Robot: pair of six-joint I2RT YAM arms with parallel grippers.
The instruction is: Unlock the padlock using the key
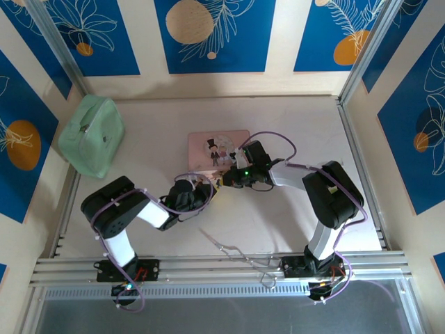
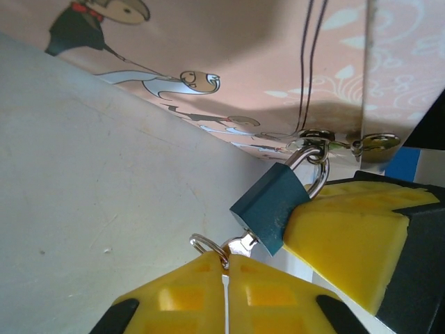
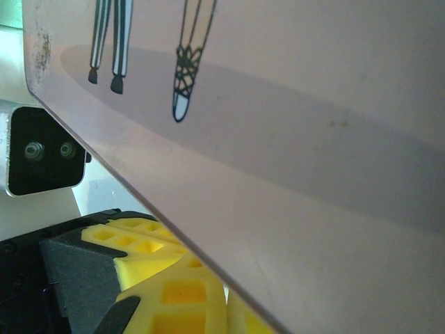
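- Padlock point(image 2: 273, 209): a tiny lock with a blue body, right of centre in the left wrist view. It hangs tilted, its lower end pointing to the lower left.
- Its silvery shackle point(image 2: 318, 174) is looped through a small metal hasp point(image 2: 314, 139) on the edge of the pink picture box point(image 2: 278, 62), which crosses the top of that view.
- Key point(image 2: 243, 243): its blade sits at the lower end of the lock's body, at the keyhole. How far in it goes cannot be told. A small wire ring point(image 2: 201, 243) sticks out at the key's left.
- Left gripper point(image 2: 226, 268): clenched, its two yellow fingers pressed together at the bottom of the frame with the key's head pinched between them.
- Right gripper point(image 1: 234, 177): closed on the padlock. One yellow finger point(image 2: 348, 236) lies against the lower right side of the body and covers part of it. The other finger is hidden.
- From overhead, both grippers meet just below the lower edge of the box point(image 1: 219, 148), at the centre of the white table point(image 1: 160, 132), with the left gripper point(image 1: 201, 188) just left of the right one.
- In the right wrist view the pink box point(image 3: 292, 139) spans the frame diagonally, with yellow fingers point(image 3: 174, 292) below it at the bottom left.
- A mint green pouch point(image 1: 92, 136) sits well apart at the table's left.
- A thin silvery wire-like tool point(image 1: 229, 247) lies near the bottom rail, between the arm bases.
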